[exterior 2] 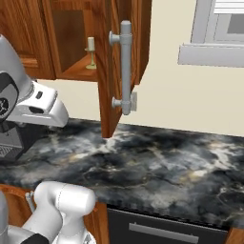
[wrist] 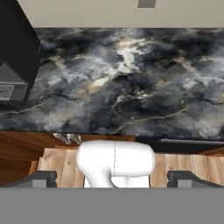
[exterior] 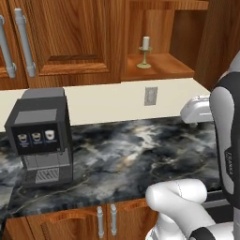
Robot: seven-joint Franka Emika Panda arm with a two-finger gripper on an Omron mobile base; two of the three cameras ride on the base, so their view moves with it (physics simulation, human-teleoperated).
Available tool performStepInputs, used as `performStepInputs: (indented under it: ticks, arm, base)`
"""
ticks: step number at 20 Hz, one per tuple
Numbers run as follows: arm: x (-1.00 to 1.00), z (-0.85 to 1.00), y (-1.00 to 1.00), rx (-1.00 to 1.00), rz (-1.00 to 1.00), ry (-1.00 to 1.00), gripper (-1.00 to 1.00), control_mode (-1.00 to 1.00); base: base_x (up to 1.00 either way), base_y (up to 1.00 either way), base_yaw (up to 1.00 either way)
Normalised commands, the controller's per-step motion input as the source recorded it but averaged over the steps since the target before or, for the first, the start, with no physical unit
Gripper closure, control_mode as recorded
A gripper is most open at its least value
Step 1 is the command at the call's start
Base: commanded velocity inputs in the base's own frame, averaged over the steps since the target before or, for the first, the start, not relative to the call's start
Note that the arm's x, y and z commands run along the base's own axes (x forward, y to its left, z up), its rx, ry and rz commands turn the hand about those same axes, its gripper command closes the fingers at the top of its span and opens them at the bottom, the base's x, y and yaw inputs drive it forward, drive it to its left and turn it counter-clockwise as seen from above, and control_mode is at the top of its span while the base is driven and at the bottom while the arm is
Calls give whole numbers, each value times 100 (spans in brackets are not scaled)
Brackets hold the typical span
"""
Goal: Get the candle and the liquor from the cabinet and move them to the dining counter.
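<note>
The gripper (wrist: 112,181) hangs above the front edge of the marbled worktop (exterior: 140,154), looking down on it, with its two dark fingertips (wrist: 39,179) standing wide apart and nothing between them. On the worktop, toward its left end, a dark coffee machine (exterior: 41,136) stands against the cream wall; a pale outlet plate (exterior: 150,96) sits on that wall just above the stone. Above the worktop hangs the cabinet (exterior: 70,37), its door (exterior 2: 114,66) with a long grey bar handle (exterior 2: 125,66) swung open. The candle (exterior: 145,51) stands upright on the cabinet's bare lower shelf, well above and behind the gripper. Whether the liquor is inside cannot be told.
</note>
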Motion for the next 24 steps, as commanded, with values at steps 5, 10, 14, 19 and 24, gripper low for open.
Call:
performStepInputs:
  ticks: [5, 10, 14, 19, 24]
  arm:
    - [0, 49, -1, 0, 11, -23, -100, -100]
    - [0, 67, -4, 0, 9, -25, -100, -100]
    - [7, 72, -2, 0, 5, -14, -100, -100]
    - [30, 24, 0, 0, 0, -3, -100, -100]
    - [40, 0, -3, 0, 1, -7, -100, -100]
  base:
    - [0, 0, 0]
    - [0, 0, 0]
    - [0, 0, 0]
    - [0, 0, 0]
    - [0, 0, 0]
